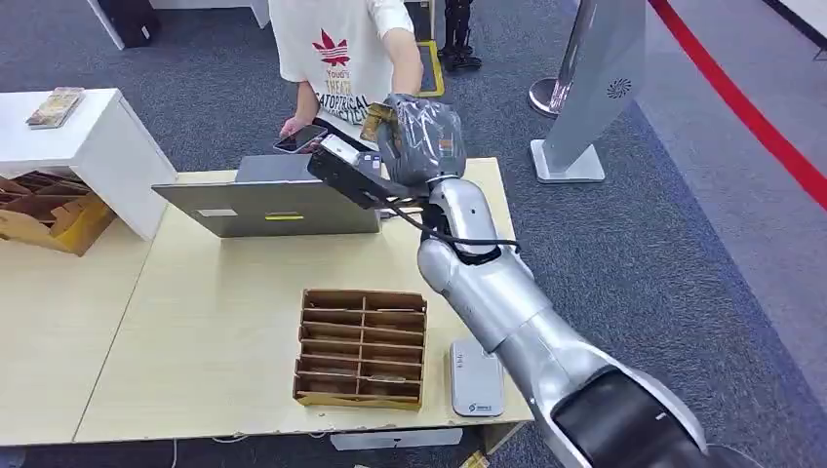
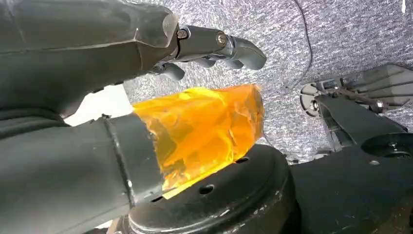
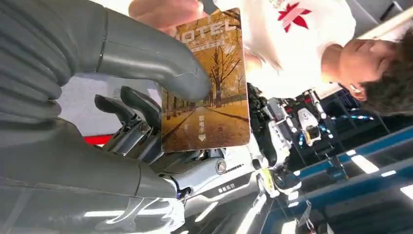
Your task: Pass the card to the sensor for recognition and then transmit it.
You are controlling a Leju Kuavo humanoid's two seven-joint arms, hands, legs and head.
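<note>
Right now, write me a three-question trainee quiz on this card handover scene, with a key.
1. True or false: the right hand holds the hotel card.
2. Where does the grey card reader lie?
A. on the laptop
B. on the table, beside the cardboard divider tray
C. on the carpet
3. Fill in: the person across the table holds a ______ low in one hand, while their other hand reaches for the card.

Key
1. True; the right wrist view shows the thumb pressing it against the fingers.
2. B.
3. Phone.
</note>
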